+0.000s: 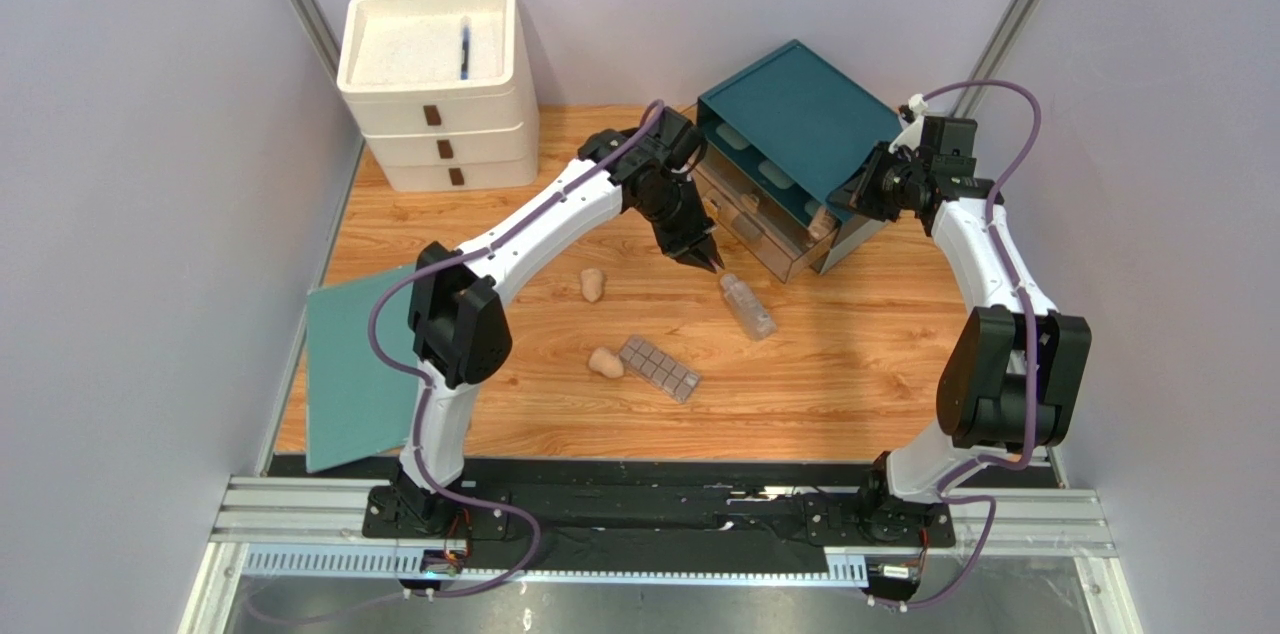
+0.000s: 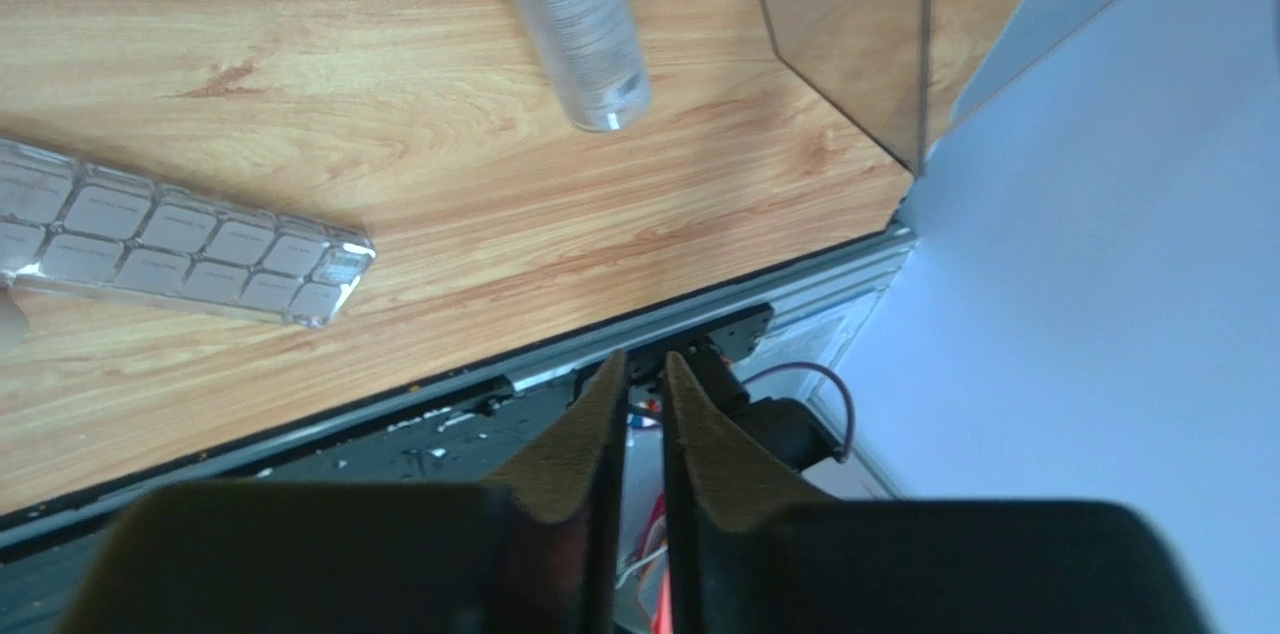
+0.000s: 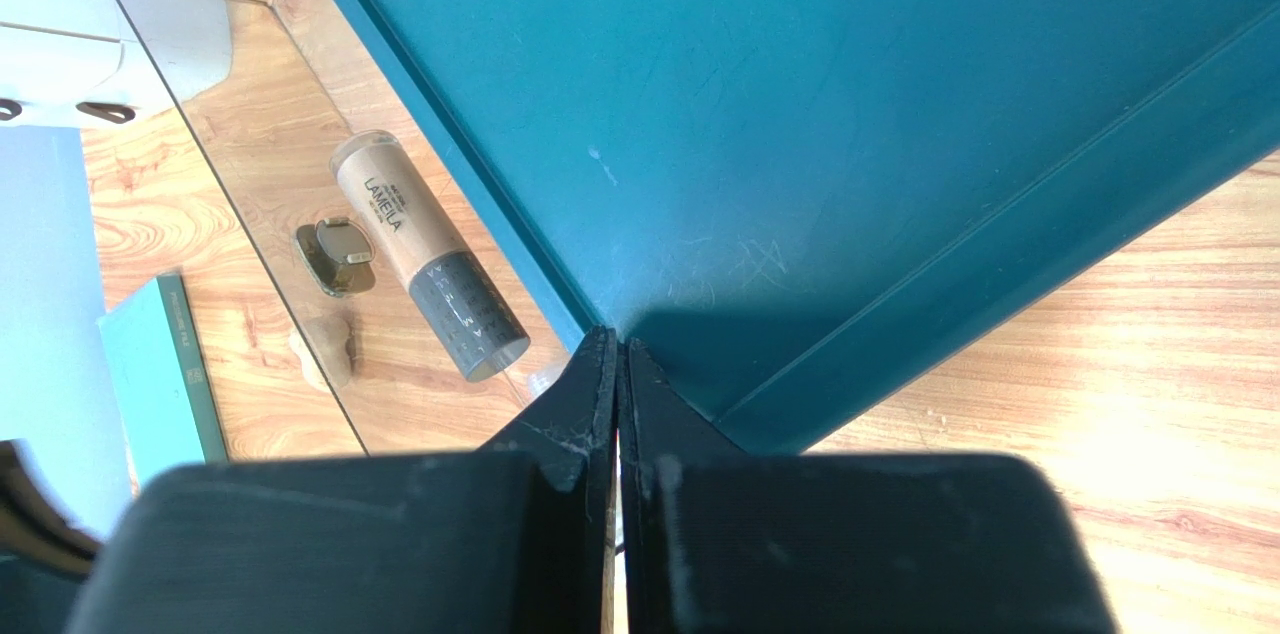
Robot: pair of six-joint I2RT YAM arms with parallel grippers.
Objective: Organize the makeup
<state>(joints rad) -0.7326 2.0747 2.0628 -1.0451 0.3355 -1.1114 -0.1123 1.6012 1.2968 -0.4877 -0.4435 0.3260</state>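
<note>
The clear bottle [image 1: 747, 304] [image 2: 579, 12] lies on its side on the wooden table. The grey-brown gridded palette [image 1: 661, 367] [image 2: 181, 237] lies nearer the front, with two beige sponges [image 1: 594, 283] [image 1: 606, 361] to its left. My left gripper [image 1: 700, 253] [image 2: 645, 361] hangs above the table just left of the bottle, its jaws almost together and holding nothing. A beige tube with a grey cap [image 3: 428, 267] lies in a clear drawer beside a small dark-topped item [image 3: 337, 256]. My right gripper [image 1: 857, 202] [image 3: 618, 342] is shut, its tip against the teal organizer [image 1: 796, 117] [image 3: 781, 109].
One clear drawer of the organizer sticks out towards the table's middle. A white stacked drawer unit [image 1: 436, 79] stands at the back left. A flat teal sheet [image 1: 361, 364] [image 3: 158, 379] overhangs the left edge. Grey walls close in both sides.
</note>
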